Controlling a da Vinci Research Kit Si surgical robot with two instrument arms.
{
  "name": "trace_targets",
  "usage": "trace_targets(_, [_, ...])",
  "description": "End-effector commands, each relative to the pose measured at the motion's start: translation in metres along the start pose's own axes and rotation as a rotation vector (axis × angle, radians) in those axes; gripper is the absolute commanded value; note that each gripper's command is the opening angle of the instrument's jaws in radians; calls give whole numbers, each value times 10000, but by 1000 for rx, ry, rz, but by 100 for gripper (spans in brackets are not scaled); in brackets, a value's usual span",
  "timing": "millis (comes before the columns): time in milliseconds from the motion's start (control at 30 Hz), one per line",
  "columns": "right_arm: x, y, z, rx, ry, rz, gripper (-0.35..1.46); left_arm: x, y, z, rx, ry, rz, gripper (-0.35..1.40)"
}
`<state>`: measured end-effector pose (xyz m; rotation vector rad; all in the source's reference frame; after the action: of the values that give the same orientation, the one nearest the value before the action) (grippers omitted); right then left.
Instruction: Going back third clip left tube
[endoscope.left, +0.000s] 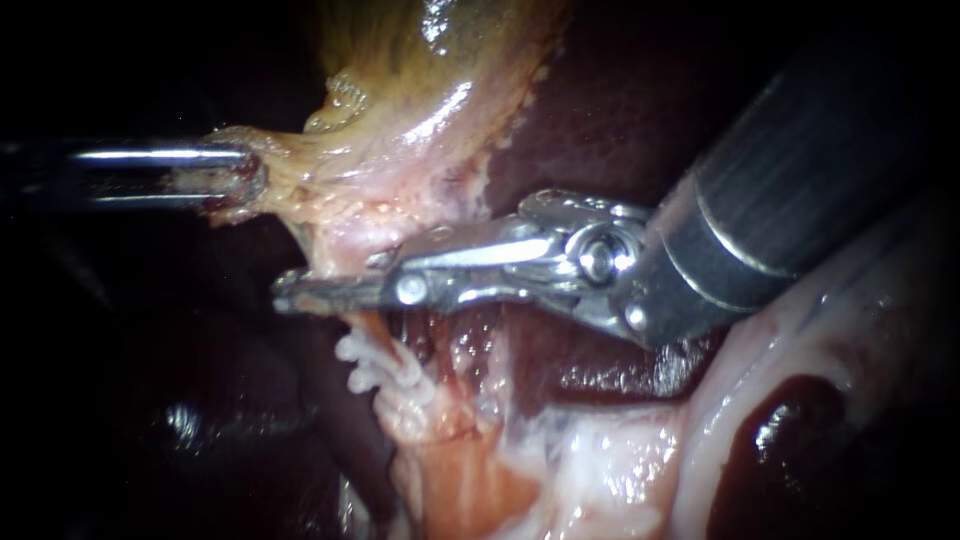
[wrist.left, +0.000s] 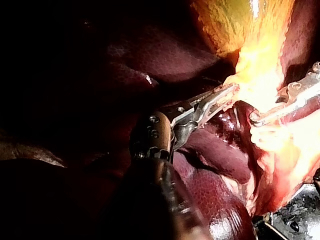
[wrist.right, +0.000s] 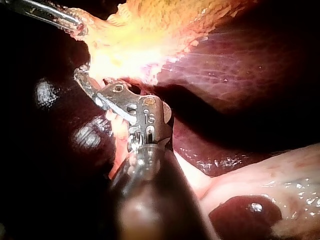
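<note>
The end effector of the left instrument (endoscope.left: 245, 175) was closed on tissue of the gallbladder (endoscope.left: 420, 100). The end effector of the right instrument (endoscope.left: 290, 297) was closed across the tube. White clips (endoscope.left: 372, 362) sat on the tube (endoscope.left: 405, 398), just beneath that end effector.

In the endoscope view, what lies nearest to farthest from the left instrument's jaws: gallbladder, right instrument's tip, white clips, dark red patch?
1. Gallbladder: gripped in the left instrument's jaws.
2. Right instrument tip: just below.
3. White clips: farther down.
4. Dark red patch: far lower right.
</note>
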<state>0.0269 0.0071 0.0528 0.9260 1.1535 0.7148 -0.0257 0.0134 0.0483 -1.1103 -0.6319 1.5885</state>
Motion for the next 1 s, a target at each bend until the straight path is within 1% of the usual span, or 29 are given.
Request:
trace_targets(33, [-1, 1, 0, 0, 0, 0, -35, 0, 0, 0, 0, 0, 0, -35])
trace_targets(67, [-1, 2, 0, 0, 0, -1, -31, 0, 0, 0, 0, 0, 0, -35])
trace_targets(100, [-3, 4, 1, -2, 0, 5, -10, 0, 0, 0, 0, 0, 0, -35])
trace_targets(133, [-4, 7, 2, -3, 0, -8, 6, 0, 0, 0, 0, 0, 0, -35])
trace_targets(200, [-8, 14, 6, -12, 4, -10, 34, 0, 0, 0, 0, 0, 0, -35])
trace_targets(233, [-9, 18, 9, -22, 8, -18, 39, 0, 0, 0, 0, 0, 0, -35])
trace_targets(367, [-22, 35, 20, -31, 6, -62, 47, -1, 0, 0, 0, 1, 0, -35])
trace_targets(500, [-34, 59, 24, -64, 16, -110, 49, -1, 0, 0, 0, 1, 0, -35])
trace_targets(567, [-36, 68, 20, -79, 21, -134, 50, -1, 0, 0, 0, 1, 0, -35])
trace_targets(667, [-37, 78, 10, -98, 27, -166, 50, -1, 0, 0, 0, 1, 0, -35])
trace_targets(733, [-38, 79, 0, -105, 27, -201, 50, -1, 0, 0, 0, 1, 0, -35])
trace_targets(800, [-43, 76, -9, -108, 21, -244, 50, -1, 0, -1, 0, 0, 0, -35])
trace_targets(900, [-54, 64, -30, -101, 7, -348, 50, -1, 0, -2, 0, 0, 1, -35])
trace_targets(1000, [-67, 46, -61, -86, -7, -458, 50, -1, 0, -2, 0, 0, 1, -35])
